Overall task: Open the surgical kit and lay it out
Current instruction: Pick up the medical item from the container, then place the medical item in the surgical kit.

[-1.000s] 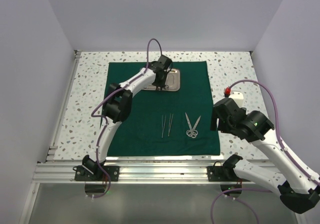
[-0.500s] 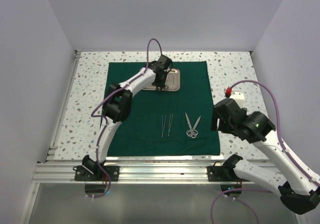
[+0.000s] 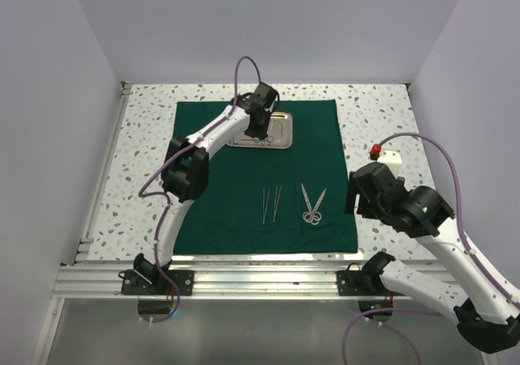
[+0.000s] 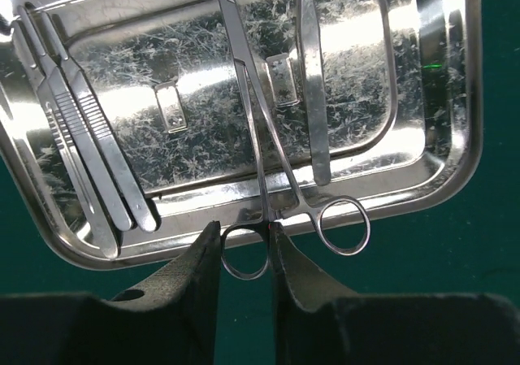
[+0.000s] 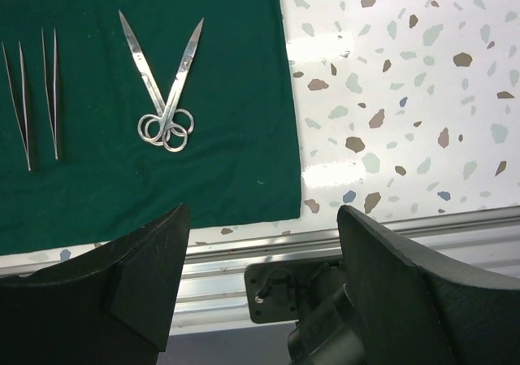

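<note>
The left end effector [image 4: 244, 255] pinches one ring of the forceps [image 4: 244, 97] in the tray [image 4: 455, 97]; the right end effector [image 5: 262, 223] hangs released, empty.

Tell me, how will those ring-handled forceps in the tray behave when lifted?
The ring-handled forceps look like slim steel, so probably stiff and light. The fingers of the left gripper seem to pinch just one ring, so the long shaft may swing down. Polished metal is likely slippery and may scrape the steel tray.
</note>
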### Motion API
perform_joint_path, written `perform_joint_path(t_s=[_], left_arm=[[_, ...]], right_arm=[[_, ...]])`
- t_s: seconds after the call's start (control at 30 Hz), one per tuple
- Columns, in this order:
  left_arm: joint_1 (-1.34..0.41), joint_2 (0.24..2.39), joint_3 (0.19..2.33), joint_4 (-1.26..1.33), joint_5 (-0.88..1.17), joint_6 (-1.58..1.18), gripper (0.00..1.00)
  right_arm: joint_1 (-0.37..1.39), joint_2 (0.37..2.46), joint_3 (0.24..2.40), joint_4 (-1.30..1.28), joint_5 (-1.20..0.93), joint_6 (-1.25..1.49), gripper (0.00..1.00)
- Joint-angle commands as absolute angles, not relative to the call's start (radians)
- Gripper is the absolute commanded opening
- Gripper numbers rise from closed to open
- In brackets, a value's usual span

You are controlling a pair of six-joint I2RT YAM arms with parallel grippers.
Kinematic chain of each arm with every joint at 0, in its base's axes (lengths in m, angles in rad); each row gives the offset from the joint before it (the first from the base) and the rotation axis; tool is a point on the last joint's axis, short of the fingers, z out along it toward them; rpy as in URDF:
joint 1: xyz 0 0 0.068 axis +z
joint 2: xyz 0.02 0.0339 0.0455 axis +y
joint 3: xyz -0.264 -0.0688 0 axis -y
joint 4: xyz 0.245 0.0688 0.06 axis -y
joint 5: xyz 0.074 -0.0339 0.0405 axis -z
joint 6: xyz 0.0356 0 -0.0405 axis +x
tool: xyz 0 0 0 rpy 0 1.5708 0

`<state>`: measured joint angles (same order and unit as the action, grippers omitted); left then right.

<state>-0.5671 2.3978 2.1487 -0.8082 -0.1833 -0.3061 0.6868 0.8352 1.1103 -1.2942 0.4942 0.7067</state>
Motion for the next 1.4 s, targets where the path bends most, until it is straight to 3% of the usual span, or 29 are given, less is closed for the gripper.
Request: perform_joint_path(t_s=[0.0, 0.2, 0.47, 0.83, 0.9, 0.97, 1.07, 1.17, 1.37], left_arm=[[-0.568, 2.273, 2.152, -0.818, -0.16, -0.342, 0.0], [-0.629, 2.171, 2.002, -0.776, -0.15, -0.414, 0.0], [-0.897, 2.031, 1.709, -0.706, -0.225, -0.695, 0.0], [-1.12, 2.094, 1.686, -0.647, -0.187, -0.865, 0.0], [-1.135, 2.106, 1.692, -0.647, -0.17, -0.868, 0.09], [-1.138, 2.111, 1.703, -0.65, -0.167, -0.868, 0.31], [-1.138, 2.112, 1.75, -0.692, -0.184, -0.851, 0.45], [-1.124, 2.118, 1.844, -0.765, -0.228, -0.804, 0.55], [-0.964, 2.149, 1.974, -0.795, -0.216, -0.625, 0.55]], right_arm=[[0.684, 0.815, 1.123, -1.296, 0.494, 0.706, 0.77], [0.684, 0.798, 1.131, -1.305, 0.494, 0.696, 0.77], [0.684, 0.792, 1.161, -1.316, 0.502, 0.686, 0.77], [0.684, 0.772, 1.132, -1.331, 0.472, 0.684, 0.77], [0.684, 0.765, 1.131, -1.331, 0.472, 0.684, 0.76], [0.684, 0.764, 1.132, -1.336, 0.477, 0.686, 0.76], [0.684, 0.761, 1.141, -1.342, 0.489, 0.692, 0.76], [0.686, 0.758, 1.158, -1.35, 0.509, 0.695, 0.76], [0.684, 0.752, 1.196, -1.376, 0.545, 0.721, 0.77]])
